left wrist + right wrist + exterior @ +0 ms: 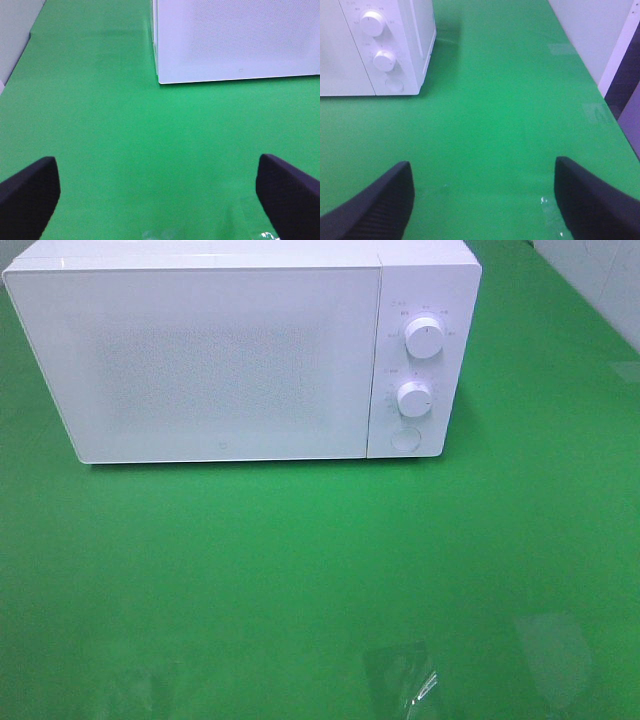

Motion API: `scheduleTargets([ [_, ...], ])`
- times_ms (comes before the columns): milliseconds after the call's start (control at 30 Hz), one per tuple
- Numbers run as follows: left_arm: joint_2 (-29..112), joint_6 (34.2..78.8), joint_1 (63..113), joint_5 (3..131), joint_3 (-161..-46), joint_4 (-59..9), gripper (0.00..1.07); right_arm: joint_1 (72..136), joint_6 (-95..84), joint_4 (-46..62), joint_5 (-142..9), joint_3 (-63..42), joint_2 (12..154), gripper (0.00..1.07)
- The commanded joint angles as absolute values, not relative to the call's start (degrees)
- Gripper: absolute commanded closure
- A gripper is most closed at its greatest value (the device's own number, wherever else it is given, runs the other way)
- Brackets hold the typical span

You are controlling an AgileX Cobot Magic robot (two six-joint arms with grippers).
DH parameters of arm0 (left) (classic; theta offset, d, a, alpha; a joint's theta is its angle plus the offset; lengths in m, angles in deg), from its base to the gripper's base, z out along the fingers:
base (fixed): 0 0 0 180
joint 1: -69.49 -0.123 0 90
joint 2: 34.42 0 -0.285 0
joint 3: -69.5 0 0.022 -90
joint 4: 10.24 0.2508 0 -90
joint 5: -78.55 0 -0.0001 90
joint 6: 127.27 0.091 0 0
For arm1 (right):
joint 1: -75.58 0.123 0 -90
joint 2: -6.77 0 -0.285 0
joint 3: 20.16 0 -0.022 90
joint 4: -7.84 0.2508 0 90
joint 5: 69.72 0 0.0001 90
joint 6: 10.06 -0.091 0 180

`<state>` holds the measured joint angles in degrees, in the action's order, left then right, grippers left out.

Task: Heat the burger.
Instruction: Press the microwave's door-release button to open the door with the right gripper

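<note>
A white microwave (220,350) stands at the back of the green table with its door shut; two round knobs (424,338) and a button sit on its right panel. The burger is out of view in all three views. My left gripper (157,200) is open over bare green table, its black fingers (27,192) wide apart, short of the microwave's (235,40) front left corner. My right gripper (482,200) is also open and empty, short of and to the right of the microwave's knob panel (382,50). Neither gripper shows in the high view.
The green table surface (320,570) spreads in front of the microwave. A pale wall (590,30) and a dark edge (630,70) bound the right side. A light wall (15,35) runs along the left side.
</note>
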<state>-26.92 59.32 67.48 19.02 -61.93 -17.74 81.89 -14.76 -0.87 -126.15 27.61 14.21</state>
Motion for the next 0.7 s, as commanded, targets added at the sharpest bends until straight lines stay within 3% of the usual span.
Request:
scheduleTargets([
  [33,-28.2,59.0,67.4,19.4,-61.8,-17.9,0.07,81.5,-14.0,-0.5,-127.0,28.2,12.9,0.31],
  [700,-28.1,59.0,67.4,19.4,-61.8,-17.7,0.07,81.5,-13.6,-0.7,-126.6,28.0,13.0,0.31],
])
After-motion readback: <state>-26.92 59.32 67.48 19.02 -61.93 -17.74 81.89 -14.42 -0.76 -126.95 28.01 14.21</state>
